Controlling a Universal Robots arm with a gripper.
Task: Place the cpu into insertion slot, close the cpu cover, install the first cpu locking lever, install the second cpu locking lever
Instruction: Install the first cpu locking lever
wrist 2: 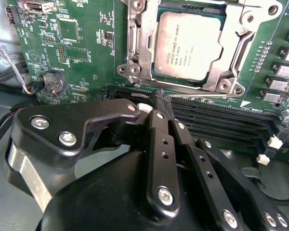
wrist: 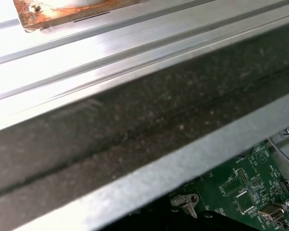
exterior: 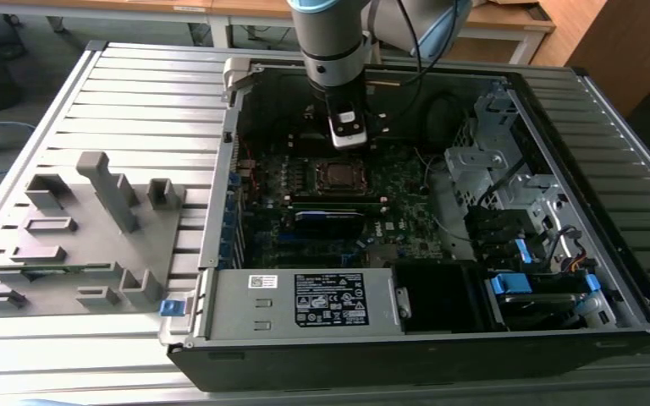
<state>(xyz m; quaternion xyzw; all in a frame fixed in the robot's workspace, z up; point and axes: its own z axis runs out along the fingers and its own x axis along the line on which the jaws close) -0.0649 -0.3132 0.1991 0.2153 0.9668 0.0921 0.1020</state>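
Above socket | jaws (wrist 2: 163, 98) clenched, empty | cpu (wrist 2: 190, 44) seated, cpu cover (wrist 2: 135, 53) down

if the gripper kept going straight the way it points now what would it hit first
Most likely the black memory slots just past the gripper, short of the cpu in its socket; depth is hard to judge in the second wrist view.

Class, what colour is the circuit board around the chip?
Dark green circuit board, clearest in the second wrist view.
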